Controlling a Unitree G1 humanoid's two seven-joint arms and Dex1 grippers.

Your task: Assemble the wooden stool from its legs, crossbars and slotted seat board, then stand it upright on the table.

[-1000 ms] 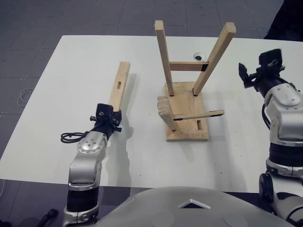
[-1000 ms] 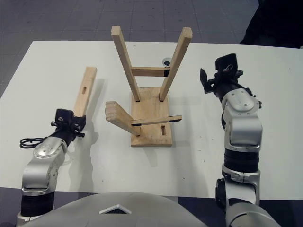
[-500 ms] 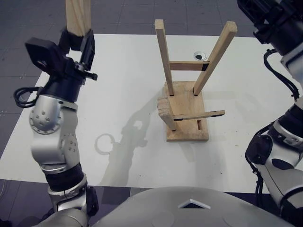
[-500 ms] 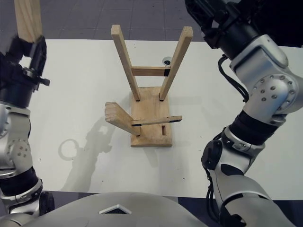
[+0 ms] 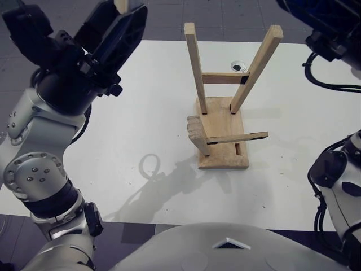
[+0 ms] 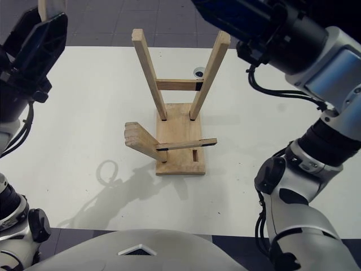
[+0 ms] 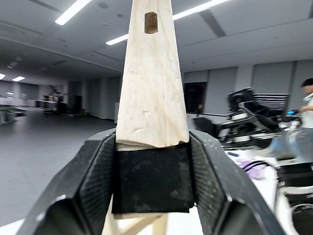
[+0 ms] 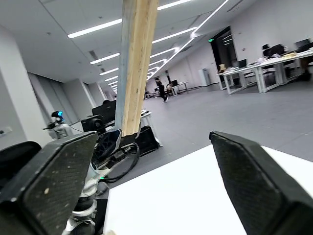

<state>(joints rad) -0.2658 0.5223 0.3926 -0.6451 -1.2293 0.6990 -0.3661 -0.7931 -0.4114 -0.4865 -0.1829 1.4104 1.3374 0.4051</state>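
The slotted seat board [image 5: 223, 141] lies flat on the white table. Two legs [image 5: 196, 68] [image 5: 254, 70] stand upright in it, joined by a crossbar [image 5: 223, 79]. A third leg [image 5: 197, 132] stands upright in the board with a second crossbar [image 5: 237, 137] sticking out toward the right. My left gripper [image 5: 119, 17] is raised high at the left, shut on the fourth wooden leg [image 7: 151, 88], which points upward with its slot about midway along. My right gripper [image 8: 156, 196] is open and holds nothing. The right wrist view shows that same leg [image 8: 139, 63] farther off.
A round cable hole [image 5: 239, 68] sits in the table [image 5: 141, 113] behind the stool. My right arm [image 6: 265, 22] hangs high over the table's back right. Grey floor lies beyond the far edge.
My left gripper has lifted the loose leg off the table and carried it up high. My right arm has also risen, from beside the stool to the top of the view.
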